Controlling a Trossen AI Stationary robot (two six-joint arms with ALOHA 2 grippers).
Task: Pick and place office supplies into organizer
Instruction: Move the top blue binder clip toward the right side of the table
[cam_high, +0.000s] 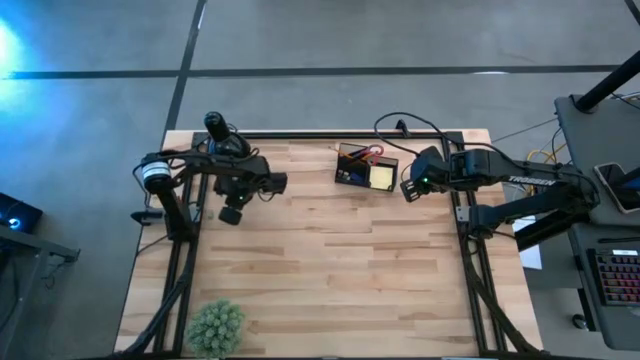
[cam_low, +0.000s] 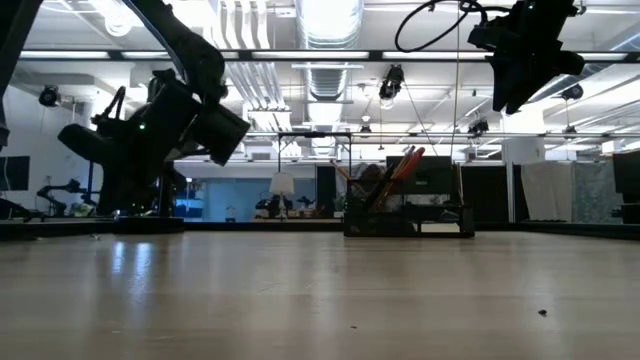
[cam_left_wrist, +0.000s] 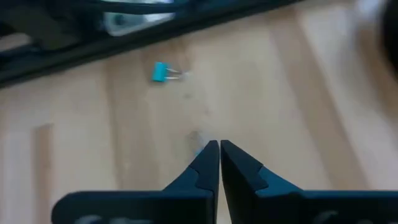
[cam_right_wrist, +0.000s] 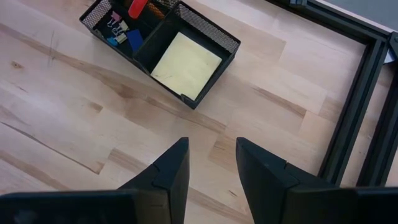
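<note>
1. The organizer (cam_high: 366, 167), a black mesh box, stands at the far middle of the tabletop (cam_high: 330, 270). It looks stiff and light, so a push would probably slide it. Take its wall, if at all.
2. The yellow sticky-note pad (cam_right_wrist: 185, 64) lies flat in the organizer's larger compartment. It is soft-edged and light, and best pinched by one edge.
3. The red-handled scissors (cam_low: 405, 166) lean upright in the organizer, rigid with slick handles. How much else stands beside them is hard to tell.
4. A small teal binder clip (cam_left_wrist: 161, 72) lies loose on the tabletop beyond the left hand (cam_left_wrist: 219, 148), whose fingers are pressed together on nothing. It is tiny, hard and likely to skid; grip across its body.
5. The right hand (cam_right_wrist: 211, 152) hovers just right of the organizer, fingers apart and empty. The small things in the narrow compartment are too jumbled to name.
</note>
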